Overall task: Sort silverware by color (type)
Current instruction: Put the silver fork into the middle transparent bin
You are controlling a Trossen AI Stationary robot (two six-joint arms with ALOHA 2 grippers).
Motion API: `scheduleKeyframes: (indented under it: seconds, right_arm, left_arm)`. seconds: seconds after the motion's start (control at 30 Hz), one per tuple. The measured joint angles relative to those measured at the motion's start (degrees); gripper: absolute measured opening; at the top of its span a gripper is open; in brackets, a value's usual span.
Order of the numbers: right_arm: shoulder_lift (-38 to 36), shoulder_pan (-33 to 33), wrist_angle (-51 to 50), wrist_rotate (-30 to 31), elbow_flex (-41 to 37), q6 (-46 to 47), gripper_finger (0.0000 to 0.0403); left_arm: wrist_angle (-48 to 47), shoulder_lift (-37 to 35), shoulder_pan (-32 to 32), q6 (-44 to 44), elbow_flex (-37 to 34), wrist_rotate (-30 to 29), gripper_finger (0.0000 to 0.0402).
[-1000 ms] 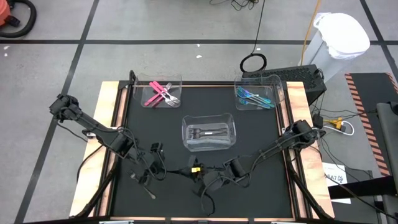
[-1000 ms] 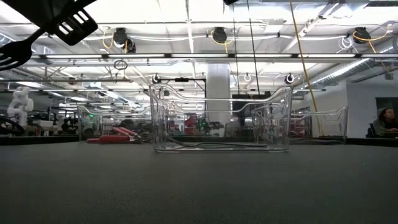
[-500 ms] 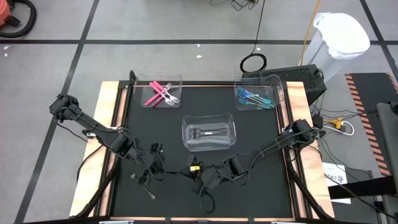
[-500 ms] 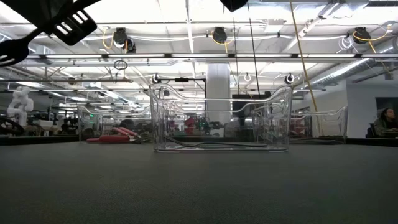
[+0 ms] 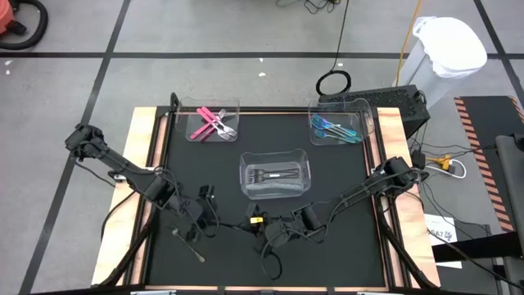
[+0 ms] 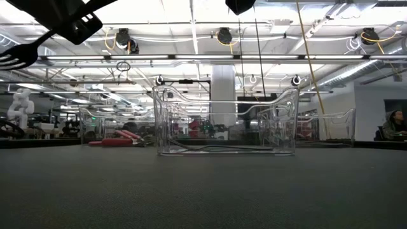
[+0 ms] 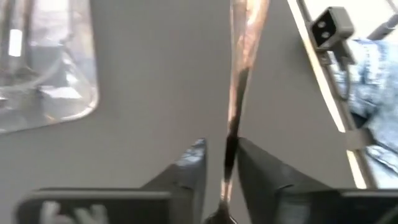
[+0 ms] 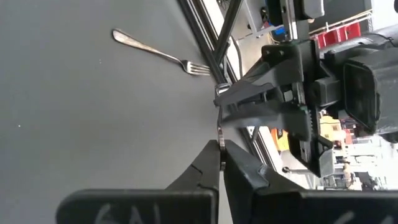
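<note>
Status: sort looks mostly done, 2 pieces left by my read. 3 clear bins at the far side of the black mat, 1 per colour. The far-left bin holds the pink-handled pieces; I make out about 3, overlapping, so the count is soft. The far-right bin holds the blue-teal pieces, about 4. The centre bin holds plain grey metal pieces, about 3, lying side by side. No mixed colours in any bin as far as the high view shows.

Not yet binned: 1 loose grey fork flat on the mat near the front-left, beside the left arm, and 1 held grey fork, up in the air well above the mat, tines pointing left. The left gripper is at front-left of the mat, fingers on either side of that fork's handle, not closed on it. The right gripper is at front-centre, facing the left one, fingers clenched tight. A thin metal edge shows at its tips, and it is pinching the held fork.

Judgement: both leftovers are grey, so both belong in the centre bin. The airborne fork goes first, then the one on the mat.
</note>
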Motion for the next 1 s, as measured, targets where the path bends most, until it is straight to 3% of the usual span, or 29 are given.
scheduleKeyframes:
  seconds: [0.2, 0.33, 0.53, 0.73, 1.0]
  right_arm:
    - [-0.2, 0.0, -2.5, 0.1, 0.0, 0.0, 0.0002]
    - [-1.3, 0.1, -6.4, 1.0, 0.0, 0.0, 0.0002]
    - [-5.5, 0.0, -13.5, 1.7, 0.0, 0.1, 0.0002]
    - [-14.4, -0.1, -24.3, 1.1, 0.0, 1.3, 0.0002]
    - [-25.9, -0.6, -36.7, -4.7, 0.0, 3.9, 0.0002]
  left_arm:
    - [0.6, -0.4, -1.6, 1.1, 0.0, -7.9, 0.0183]
    - [1.6, -2.2, -1.7, -0.2, 0.0, -9.6, 0.0224]
    - [4.1, -6.7, -2.0, 0.6, 0.0, -10.3, 0.0235]
    - [4.8, -10.3, -2.0, 5.1, 0.0, -15.7, 0.0235]
    - [11.8, -10.8, -1.8, 13.3, 0.0, -20.6, 0.0235]
